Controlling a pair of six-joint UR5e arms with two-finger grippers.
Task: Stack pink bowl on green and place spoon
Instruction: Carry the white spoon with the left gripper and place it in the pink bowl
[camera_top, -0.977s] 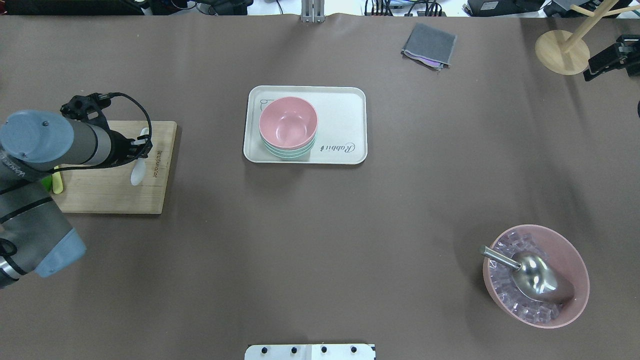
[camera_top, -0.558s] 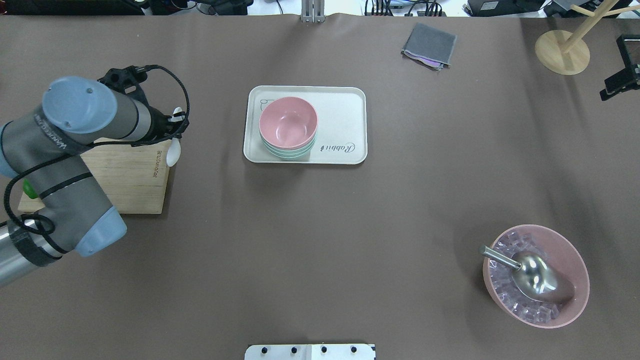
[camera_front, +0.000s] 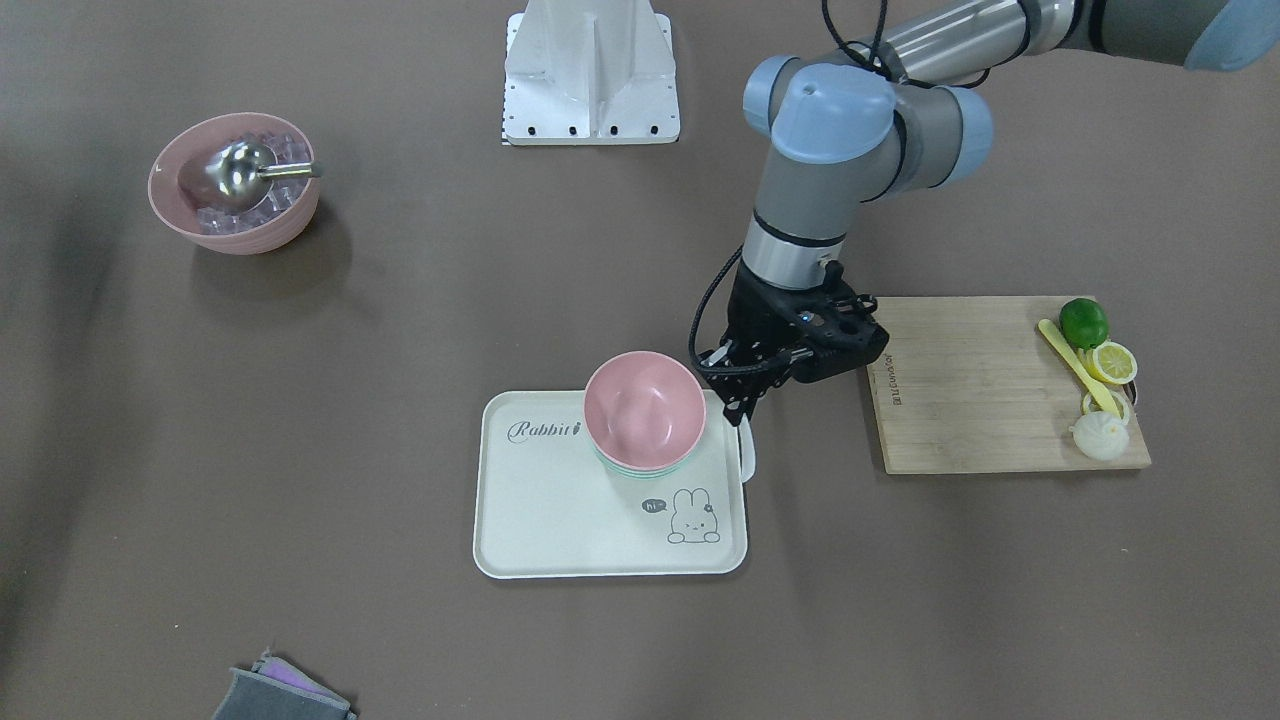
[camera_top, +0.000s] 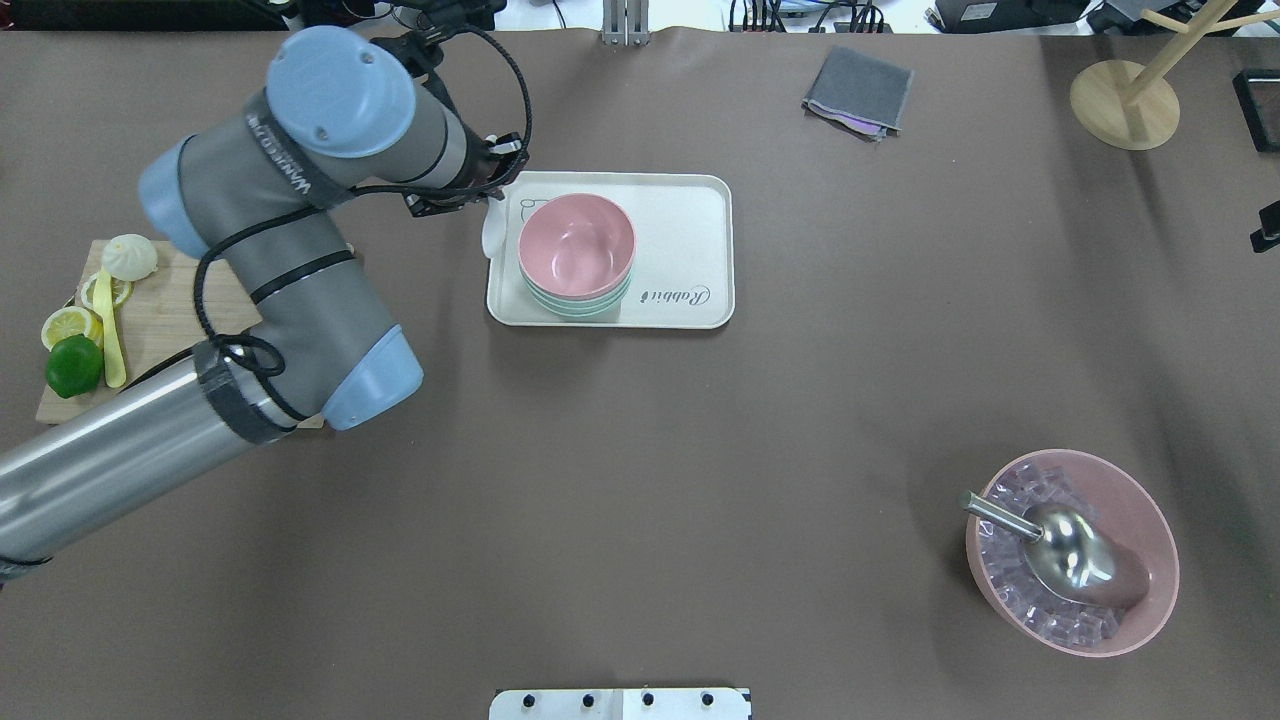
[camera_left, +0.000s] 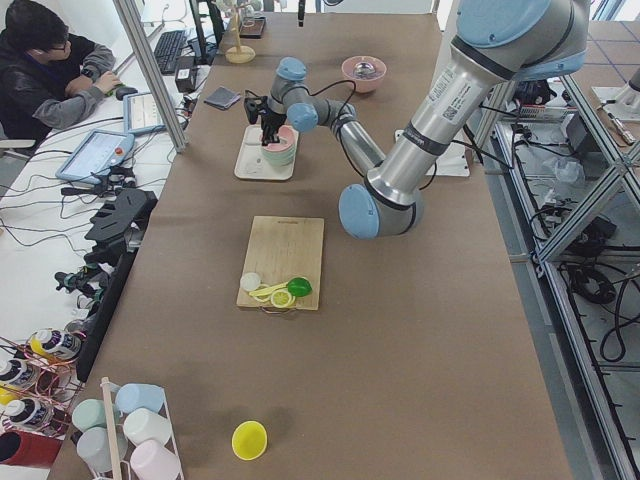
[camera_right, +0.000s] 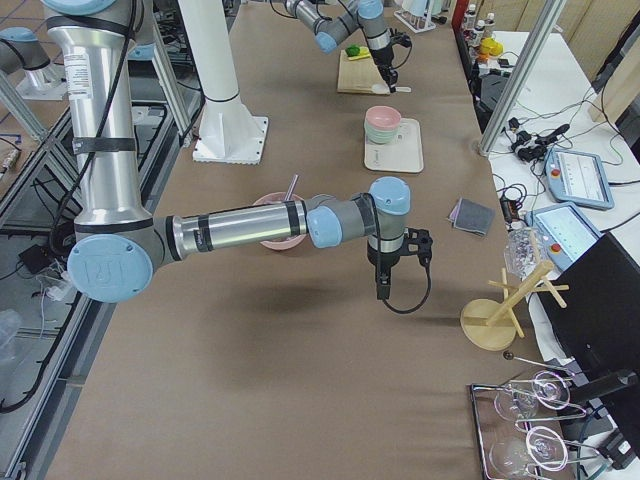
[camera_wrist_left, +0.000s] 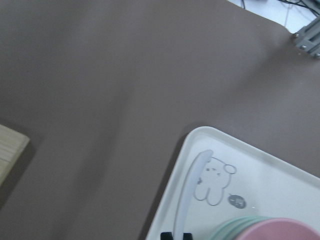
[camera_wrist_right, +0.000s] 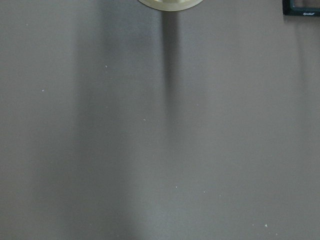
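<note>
The pink bowl (camera_top: 577, 245) sits nested on the green bowl (camera_top: 575, 305) on the white tray (camera_top: 690, 230). The stack also shows in the front view, pink bowl (camera_front: 645, 410) over green bowl (camera_front: 640, 470). My left gripper (camera_top: 490, 195) is shut on a white spoon (camera_top: 492, 235) and holds it over the tray's left rim, beside the bowls. In the left wrist view the spoon (camera_wrist_left: 192, 190) reaches over the tray's corner (camera_wrist_left: 200, 137). I cannot tell if it touches the tray. My right gripper (camera_right: 382, 285) hangs over bare table far to the right; whether it is open or shut I cannot tell.
A wooden cutting board (camera_front: 980, 390) with a lime, lemon slices, a yellow utensil and a bun lies at my left. A pink bowl of ice (camera_top: 1070, 550) with a metal scoop is at the near right. A grey cloth (camera_top: 858, 90) and a wooden stand (camera_top: 1125, 100) are at the back.
My left arm has carried the white spoon from the cutting board rightward to the tray's left rim. The right gripper has moved toward the right edge of the overhead view.
</note>
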